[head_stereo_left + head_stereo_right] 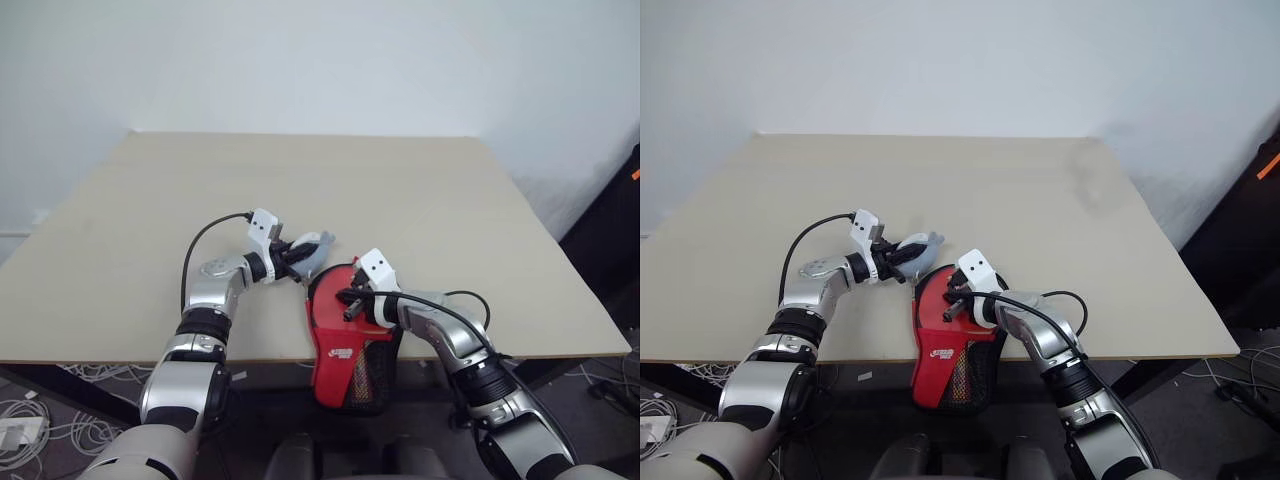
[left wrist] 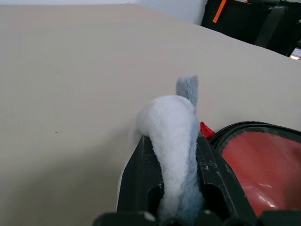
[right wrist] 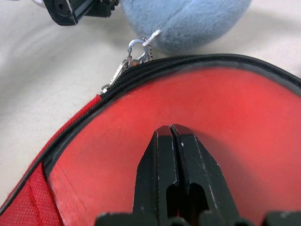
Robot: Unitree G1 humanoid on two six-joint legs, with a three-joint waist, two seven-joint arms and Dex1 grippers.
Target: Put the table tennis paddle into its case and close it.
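The case (image 1: 345, 340) lies red side up at the table's front edge, its mesh-pocket end hanging over the edge. A black zip (image 3: 202, 59) runs round its rim. A fluffy grey-blue charm (image 1: 318, 245) hangs from the zip by a silver clasp (image 3: 134, 52). My left gripper (image 1: 300, 255) is shut on that charm (image 2: 171, 127), just off the case's far left rim. Over the red face, my right gripper (image 3: 170, 129) has its fingers shut together with nothing between them; whether the tips touch the face I cannot tell. The table tennis paddle is hidden.
The beige table (image 1: 300, 180) stretches wide behind and to both sides of the case. Cables (image 1: 30, 400) lie on the floor below the table's left front. Dark equipment (image 1: 625, 230) stands off the table's right side.
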